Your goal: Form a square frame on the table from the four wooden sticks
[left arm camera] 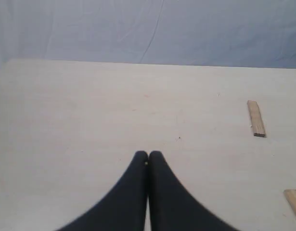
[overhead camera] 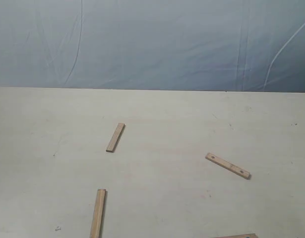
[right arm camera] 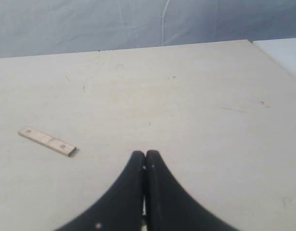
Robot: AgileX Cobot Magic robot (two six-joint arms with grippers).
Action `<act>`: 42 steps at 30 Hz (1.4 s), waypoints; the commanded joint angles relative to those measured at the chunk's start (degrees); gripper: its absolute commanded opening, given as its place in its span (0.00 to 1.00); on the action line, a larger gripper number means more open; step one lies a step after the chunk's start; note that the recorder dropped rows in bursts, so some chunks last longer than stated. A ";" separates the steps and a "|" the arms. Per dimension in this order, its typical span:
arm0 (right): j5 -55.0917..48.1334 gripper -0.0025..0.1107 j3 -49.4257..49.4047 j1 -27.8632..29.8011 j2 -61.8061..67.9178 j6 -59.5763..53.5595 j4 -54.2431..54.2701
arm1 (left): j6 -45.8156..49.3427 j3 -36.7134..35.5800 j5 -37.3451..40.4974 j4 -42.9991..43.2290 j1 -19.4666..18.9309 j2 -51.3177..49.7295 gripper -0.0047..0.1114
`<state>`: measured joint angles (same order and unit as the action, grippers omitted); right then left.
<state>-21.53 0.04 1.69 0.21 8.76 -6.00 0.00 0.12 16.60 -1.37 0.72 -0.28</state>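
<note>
Sticks lay scattered on the table [overhead camera: 43, 124] in the exterior view. There were 4 of them, all well apart and none touching, so no square frame was formed. The far-left stick [overhead camera: 115, 137] lay slanted, left of the middle. The right stick [overhead camera: 228, 165], marked with small dark holes, lay slanted on the right side. The near-left stick [overhead camera: 98, 213] pointed almost straight at the near edge of the picture and was cut off there. Only a sliver of the near-right stick [overhead camera: 237, 236] showed at that same edge. 1 blue-grey sheet [overhead camera: 152, 44] rose behind the table's far edge.

In the left wrist view, the left gripper [left arm camera: 148, 156] was over bare table with its 2 black fingers pressed together, gripping nothing. 2 sticks showed off to one side, well apart from it. The far-left stick [left arm camera: 256, 118] was whole and the near-left stick [left arm camera: 294, 204] was cut by the frame.

In the right wrist view, the right gripper [right arm camera: 145, 156] was likewise closed tight, with its 2 fingers touching and empty. 1 stick, the right stick [right arm camera: 47, 141], lay flat with 2 dark holes showing, well apart from the fingertips.
</note>
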 commanded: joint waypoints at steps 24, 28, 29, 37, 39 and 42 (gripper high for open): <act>0.60 0.01 -0.04 0.29 -0.21 -0.07 0.14 | -39.84 13.71 -62.55 1.37 -0.18 -9.31 0.04; 0.76 0.01 -0.04 0.29 -0.21 -0.07 0.14 | -39.86 24.04 -61.19 8.87 -0.18 -19.18 0.04; 0.76 0.01 -0.04 0.29 -0.21 -0.07 0.14 | -39.86 26.42 -59.30 11.70 -0.18 -22.22 0.04; 0.76 0.01 -0.04 0.29 -0.21 -0.07 0.14 | -50.85 46.18 -29.66 43.26 1.51 -45.15 0.04; 0.76 0.01 -0.04 0.29 -0.21 -0.07 0.14 | -51.84 48.60 -22.68 49.59 4.02 -50.48 0.04; 0.76 0.01 -0.04 0.29 -0.21 -0.07 0.14 | -51.40 51.91 -11.76 55.19 9.63 -57.57 0.04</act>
<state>-21.53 0.04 1.69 0.21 8.76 -6.00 -50.77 49.13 -5.30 48.02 5.73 -52.30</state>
